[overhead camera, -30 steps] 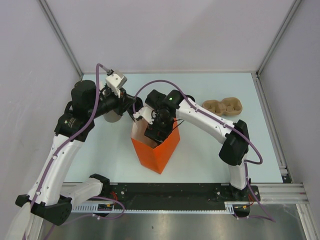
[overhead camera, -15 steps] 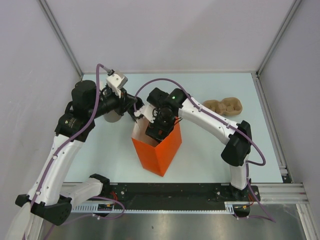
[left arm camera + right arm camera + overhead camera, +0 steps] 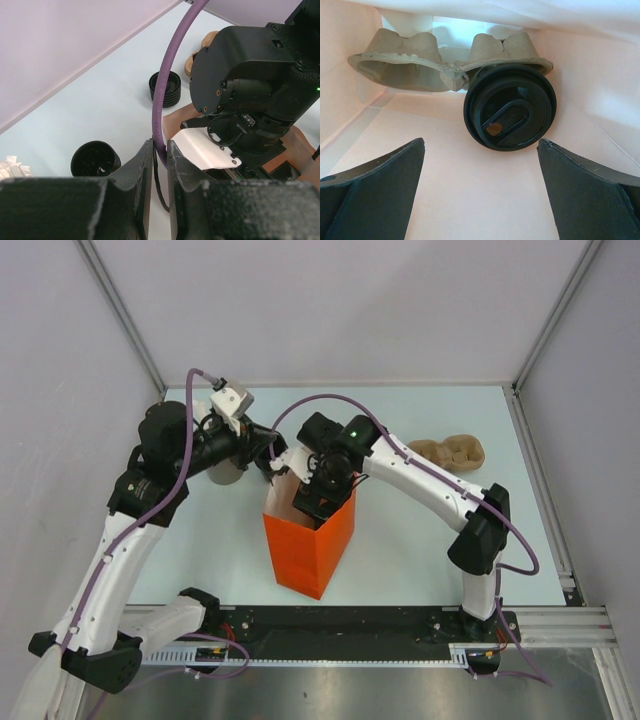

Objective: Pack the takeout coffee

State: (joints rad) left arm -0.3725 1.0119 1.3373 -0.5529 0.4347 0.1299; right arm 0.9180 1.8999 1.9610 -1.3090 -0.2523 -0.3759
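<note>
Your right pincer (image 3: pixel 481 146) is hanging wide open inside the orange bag (image 3: pixel 310 540). Its two fingers are cut off at the bottom corners of the wrist view and are gripping nothing. Just beyond them the takeout coffee (image 3: pixel 510 112) is sitting in the bag with its lid facing you, at the right-hand pocket of a cardboard carrier (image 3: pixel 395 62). The lid is hiding the cup's body, so how deep it is seated is hard to make out. From above, the right arm is covering the bag's mouth and hiding the coffee. Your left pincer (image 3: pixel 159 150) is sitting at the bag's far left corner, jaws nearly together. You cannot tell whether they are pinching the rim, because a purple cable (image 3: pixel 167 85) is crossing the slit. On the desk (image 3: pixel 100 100) a lidless black cup (image 3: pixel 95 160) is standing, and a second carrier (image 3: pixel 447 452) is lying well apart on the right.
</note>
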